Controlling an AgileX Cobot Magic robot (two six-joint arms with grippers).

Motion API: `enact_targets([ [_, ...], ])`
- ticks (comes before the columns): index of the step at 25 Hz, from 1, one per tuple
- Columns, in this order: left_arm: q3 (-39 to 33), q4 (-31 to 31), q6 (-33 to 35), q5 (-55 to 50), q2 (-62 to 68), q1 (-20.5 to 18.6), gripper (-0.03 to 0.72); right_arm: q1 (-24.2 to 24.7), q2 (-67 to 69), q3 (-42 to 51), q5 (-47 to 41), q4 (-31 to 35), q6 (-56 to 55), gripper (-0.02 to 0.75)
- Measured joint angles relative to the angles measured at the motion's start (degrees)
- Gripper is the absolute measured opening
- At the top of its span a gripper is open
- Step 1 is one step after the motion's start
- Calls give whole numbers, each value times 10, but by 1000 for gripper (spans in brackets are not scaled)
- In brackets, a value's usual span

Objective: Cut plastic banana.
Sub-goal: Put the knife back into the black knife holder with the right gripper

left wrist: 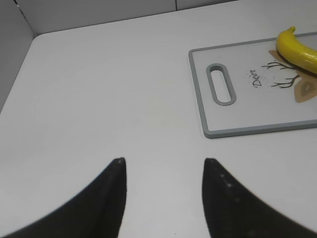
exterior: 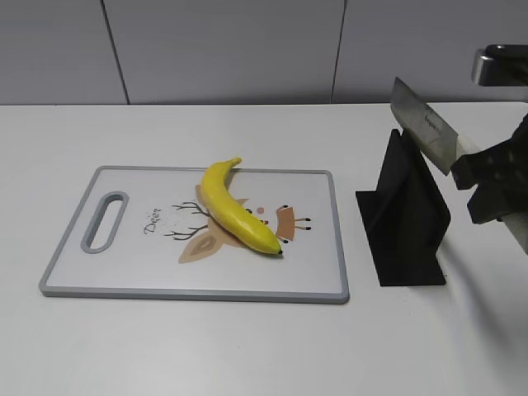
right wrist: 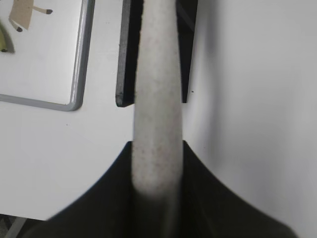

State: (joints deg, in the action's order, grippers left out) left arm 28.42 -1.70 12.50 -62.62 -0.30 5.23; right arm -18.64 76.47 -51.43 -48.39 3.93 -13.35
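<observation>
The left gripper [left wrist: 163, 198] hangs wide apart over bare white worktop [left wrist: 99, 99]. On the grey-rimmed white cutting board [exterior: 124, 290], a glossy yellow plastic banana [exterior: 235, 208] lies diagonally. At right, the right gripper [right wrist: 157, 198] clamps a pale-handled steel cleaver [exterior: 425, 128] above its black stand [exterior: 404, 223]. The blade is at the stand; next the right gripper must let it go.

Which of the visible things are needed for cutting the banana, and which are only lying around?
Needed:
glossy yellow plastic banana
grey-rimmed white cutting board
steel cleaver with pale handle, held by right gripper

Only lying around:
black knife stand
left gripper, open over bare table
</observation>
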Motion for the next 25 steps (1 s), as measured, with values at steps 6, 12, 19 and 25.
enact_targets([
  [6,0,0,0,0,0,0,482,-70,0,-23,-34,-95,-84,176],
  [12,0,0,0,0,0,0,482,-78,9,-39,-49,-108,-123,176],
  [19,0,0,0,0,0,0,482,-78,26,-40,-49,-82,-128,176],
  [25,0,0,0,0,0,0,482,-78,41,-40,-49,-82,-128,176],
])
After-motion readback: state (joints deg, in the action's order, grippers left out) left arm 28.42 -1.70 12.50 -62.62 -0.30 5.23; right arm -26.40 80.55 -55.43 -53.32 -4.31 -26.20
